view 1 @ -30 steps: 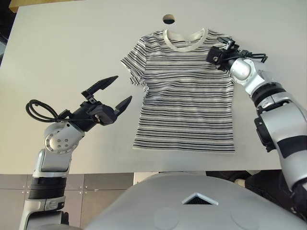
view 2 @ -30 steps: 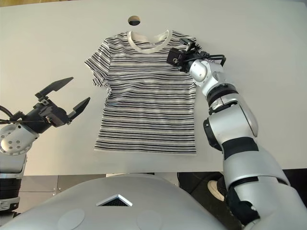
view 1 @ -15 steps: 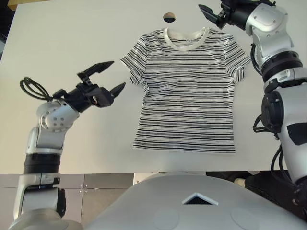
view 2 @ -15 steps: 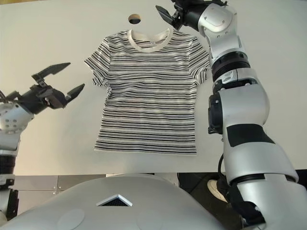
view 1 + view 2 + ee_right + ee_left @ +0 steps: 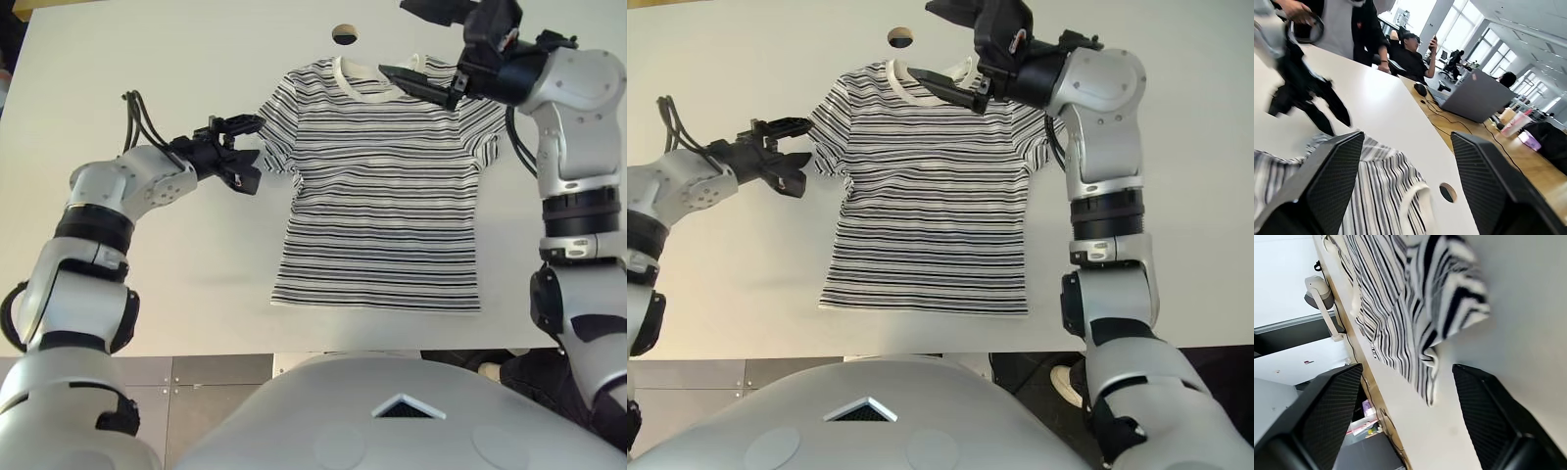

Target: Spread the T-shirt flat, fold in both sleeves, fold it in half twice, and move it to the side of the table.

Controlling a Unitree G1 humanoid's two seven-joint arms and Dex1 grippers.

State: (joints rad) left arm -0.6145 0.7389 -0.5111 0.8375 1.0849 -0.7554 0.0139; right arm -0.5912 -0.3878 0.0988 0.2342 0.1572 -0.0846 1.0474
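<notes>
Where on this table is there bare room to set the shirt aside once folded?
Bare table lies wide left of the T-shirt, beyond the left gripper, and right of the right arm. Crowded around the collar, where the right gripper hovers by the hole.

An open-plan office, by every sign. The white table (image 5: 147,88) is a plain work desk with a round cable hole (image 5: 344,36) cut near its far edge. Beyond it, in the right wrist view, a wooden desk (image 5: 1474,142) carries an open laptop (image 5: 1474,100), a mouse (image 5: 1420,89), trailing cables (image 5: 1442,112) and drink cups (image 5: 1515,122). Tall windows (image 5: 1462,29) line the far wall under a long, bright ceiling (image 5: 1528,24).
</notes>
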